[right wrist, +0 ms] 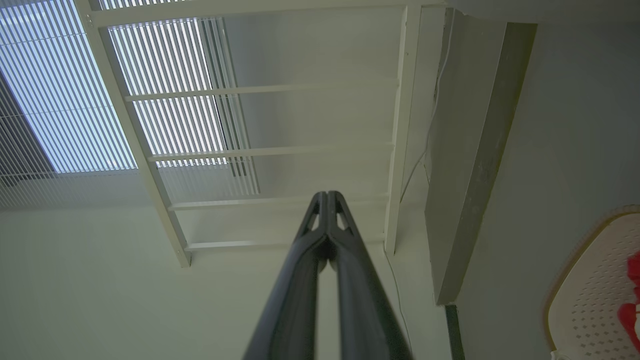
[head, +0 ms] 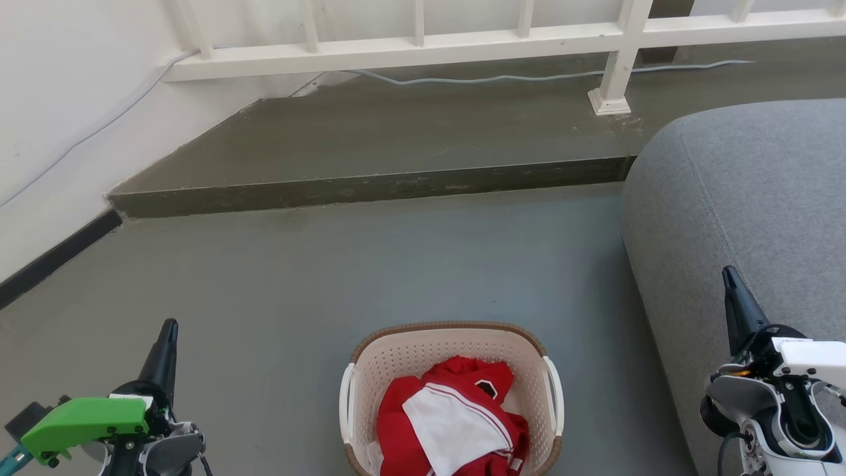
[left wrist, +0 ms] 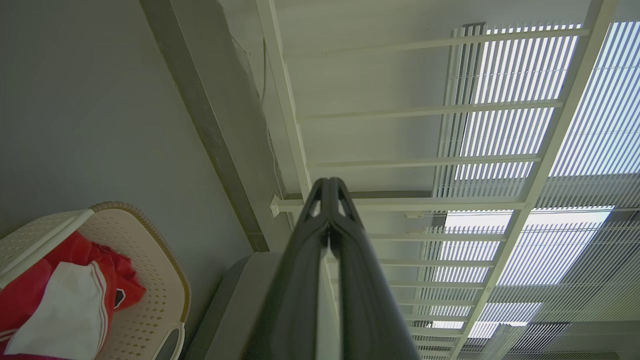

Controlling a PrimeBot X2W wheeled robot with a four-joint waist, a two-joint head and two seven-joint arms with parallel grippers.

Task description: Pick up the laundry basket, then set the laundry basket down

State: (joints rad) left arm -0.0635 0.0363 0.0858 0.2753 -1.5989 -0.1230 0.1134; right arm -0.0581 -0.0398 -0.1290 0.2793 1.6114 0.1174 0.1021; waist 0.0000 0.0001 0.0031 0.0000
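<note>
Head view: laundry basket (head: 410,357) sat on the floor (head: 396,264), between the arms, well short of the step (head: 370,188). Left gripper (head: 168,327) and right gripper (head: 729,274) both clenched, holding nothing. Probably light: thin perforated plastic, some flex. I'd take the white side handles (head: 346,403), one each. Badge on red shirt (head: 396,430) unreadable, no other writing

A grey floor (head: 370,264) meets a darker raised step (head: 410,132). A white railing (head: 423,49) runs along the step's far side, its post (head: 611,86) standing on the step, and a pale cable (head: 502,78) trails under the rail. A grey sofa (head: 747,198) sits on the right. A white wall (head: 73,99) with black skirting (head: 53,258) stands on the left. A crumpled red-and-white garment (head: 449,416) lies at bottom centre.
</note>
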